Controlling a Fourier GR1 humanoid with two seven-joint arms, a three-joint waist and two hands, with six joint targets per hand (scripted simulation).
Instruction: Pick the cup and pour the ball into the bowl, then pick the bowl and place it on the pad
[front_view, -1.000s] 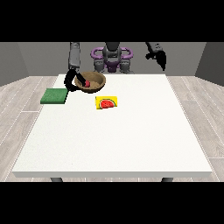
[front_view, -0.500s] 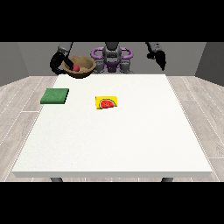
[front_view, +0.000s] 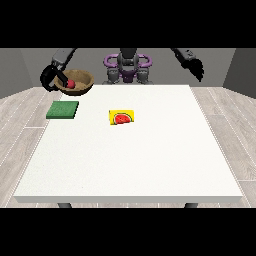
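A brown bowl (front_view: 80, 82) with a red ball (front_view: 71, 84) inside hangs in the air above the table's far left corner. The hand at the view's left (front_view: 51, 77) is curled round the bowl's left rim and holds it up. Just in front of it and lower, a green pad (front_view: 63, 109) lies flat on the table. The hand at the view's right (front_view: 196, 68) is raised in the air beyond the far right corner with nothing in it. A yellow cup (front_view: 122, 117) with a red watermelon print lies on the table near the middle of the far half.
The white table (front_view: 130, 165) stretches wide towards the camera. The robot's purple and grey torso (front_view: 127, 67) stands behind the far edge. Grey wood flooring surrounds the table.
The bowl with the ball was lifted off the table and carried leftwards by the hand at the view's left. It now hangs above the far edge of the pad. The other hand has moved a little way to the right.
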